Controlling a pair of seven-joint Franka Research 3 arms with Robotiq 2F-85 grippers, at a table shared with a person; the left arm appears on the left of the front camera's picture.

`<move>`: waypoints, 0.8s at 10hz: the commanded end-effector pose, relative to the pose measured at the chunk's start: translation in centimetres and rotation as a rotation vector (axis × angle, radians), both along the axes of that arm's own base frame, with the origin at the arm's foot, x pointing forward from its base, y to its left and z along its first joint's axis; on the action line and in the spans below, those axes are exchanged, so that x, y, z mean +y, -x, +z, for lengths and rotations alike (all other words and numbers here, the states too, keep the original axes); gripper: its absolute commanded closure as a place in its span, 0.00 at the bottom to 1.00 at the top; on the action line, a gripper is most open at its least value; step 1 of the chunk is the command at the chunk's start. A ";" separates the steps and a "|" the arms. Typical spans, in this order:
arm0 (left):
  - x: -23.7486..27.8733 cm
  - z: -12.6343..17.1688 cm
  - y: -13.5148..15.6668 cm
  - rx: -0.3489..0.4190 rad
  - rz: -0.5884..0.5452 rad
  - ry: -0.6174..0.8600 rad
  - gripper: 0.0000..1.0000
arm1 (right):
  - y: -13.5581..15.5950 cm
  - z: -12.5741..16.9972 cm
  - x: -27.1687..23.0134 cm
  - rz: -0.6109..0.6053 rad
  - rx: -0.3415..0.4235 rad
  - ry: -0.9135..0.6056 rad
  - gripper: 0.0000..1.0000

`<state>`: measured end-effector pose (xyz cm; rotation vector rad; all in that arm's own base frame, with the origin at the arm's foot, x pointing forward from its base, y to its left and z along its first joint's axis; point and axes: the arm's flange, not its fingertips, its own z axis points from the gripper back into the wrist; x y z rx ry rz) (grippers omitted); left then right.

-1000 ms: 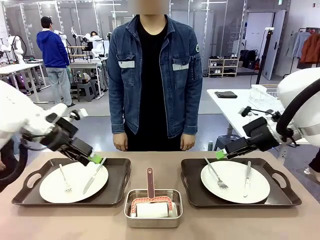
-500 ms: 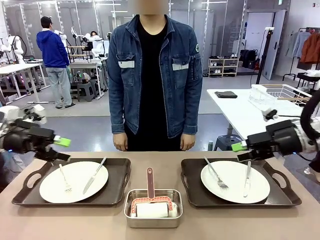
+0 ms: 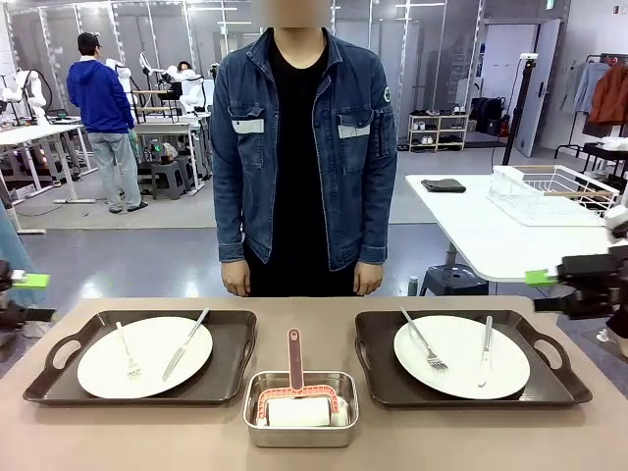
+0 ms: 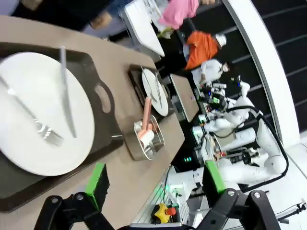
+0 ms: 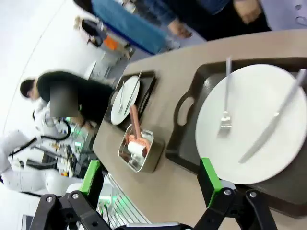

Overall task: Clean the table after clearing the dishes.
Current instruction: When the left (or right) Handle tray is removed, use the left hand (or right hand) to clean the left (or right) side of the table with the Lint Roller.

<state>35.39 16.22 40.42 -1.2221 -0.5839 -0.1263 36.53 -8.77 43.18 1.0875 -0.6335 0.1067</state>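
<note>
Dishes (image 3: 144,357) not cleared yet: two white plates, each on a dark handled tray. Left tray (image 3: 234,339) sits by the left edge of the table (image 3: 128,437), right tray (image 3: 378,343) by its right edge. Looks staged one per arm, handles outward. Steel pan (image 3: 300,439) with roller (image 3: 294,358) sits mid near edge, presumably for wiping afterwards. Left gripper (image 3: 32,297) and right gripper (image 3: 546,291) hover off the table ends, jaws apart, empty. Plates look bare and glossy, with fork and knife on each.
</note>
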 end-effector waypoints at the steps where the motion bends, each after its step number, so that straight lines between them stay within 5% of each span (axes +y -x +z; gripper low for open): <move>1: 3.8 -1.0 3.2 -0.062 0.056 0.009 0.00 | 5.2 -1.0 -2.4 -0.116 -0.035 -0.035 0.00; 5: 11.1 -3.2 9.2 -0.013 0.334 0.082 0.00 | 8.2 -0.9 -8.9 -0.294 -0.024 -0.076 0.00; 8: 13.2 -3.5 10.8 0.000 0.437 0.095 0.00 | 8.1 -1.2 -10.1 -0.335 -0.005 -0.093 0.00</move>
